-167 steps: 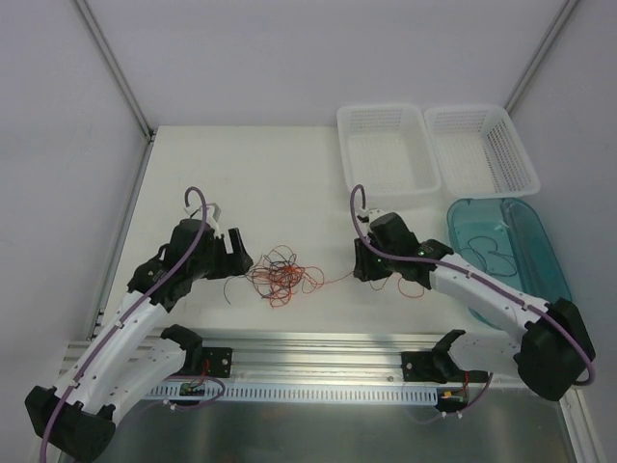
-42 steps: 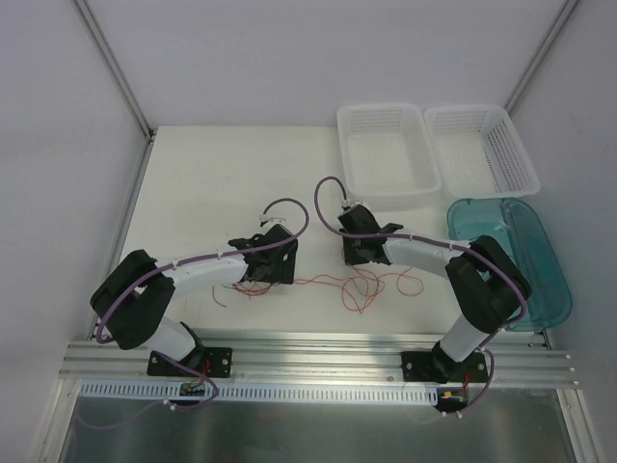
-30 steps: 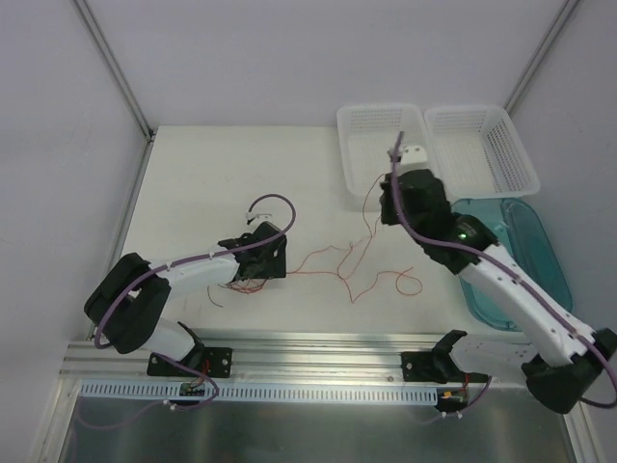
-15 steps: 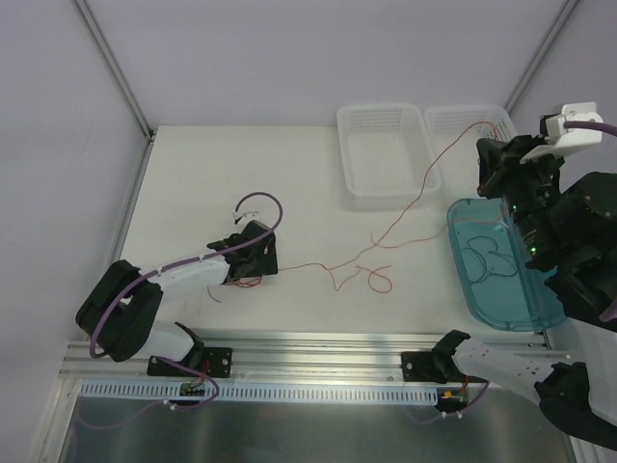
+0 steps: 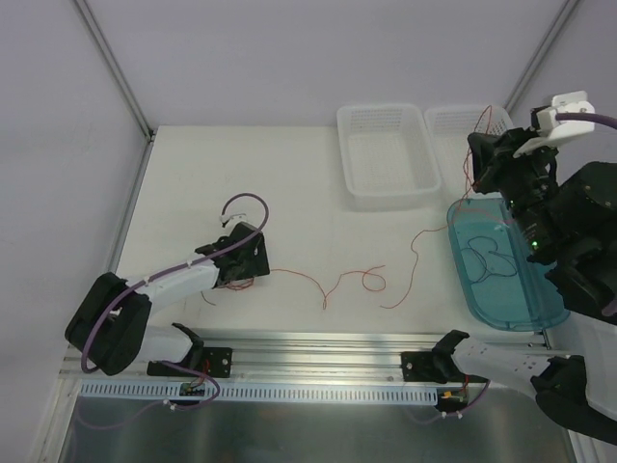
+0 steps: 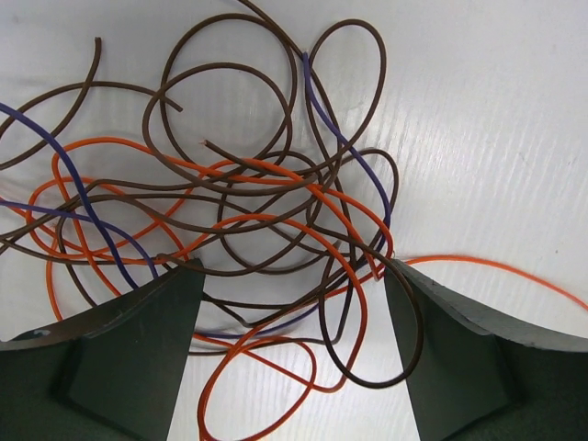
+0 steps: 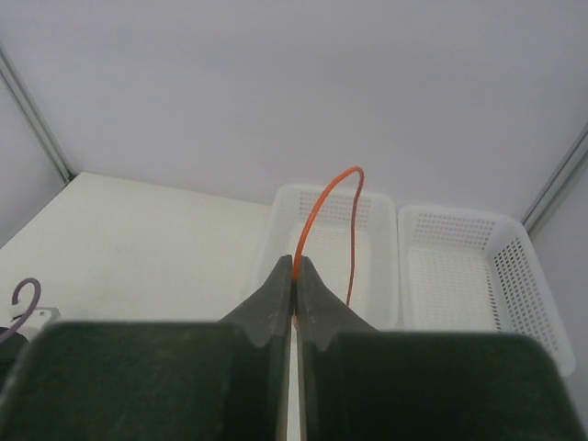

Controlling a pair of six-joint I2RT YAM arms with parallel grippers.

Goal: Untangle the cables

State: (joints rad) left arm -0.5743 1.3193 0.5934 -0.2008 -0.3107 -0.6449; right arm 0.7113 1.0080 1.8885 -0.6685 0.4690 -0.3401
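The cables lie as a tangle [image 6: 266, 193] of brown, orange and a few purple strands on the white table. My left gripper [image 6: 292, 272] is open and straddles the tangle, low over the table [image 5: 236, 268]. One red strand [image 5: 333, 287] trails from the tangle to the right. My right gripper [image 7: 294, 266] is shut on an orange cable [image 7: 317, 207] and held high over the right side [image 5: 482, 156]. That cable hangs down, and its lower end [image 5: 413, 260] curls on the table, apart from the tangle.
A teal tray [image 5: 535, 289] at the right holds a dark cable [image 5: 487, 258]. Two white perforated baskets [image 5: 386, 154] [image 7: 459, 276] stand at the back right, the right one partly hidden by my right arm. Purple arm cables [image 5: 241, 203] loop above my left wrist.
My right gripper has risen up and right with the orange cable, drawing it out of the tangle. My left gripper has come down over the tangle.
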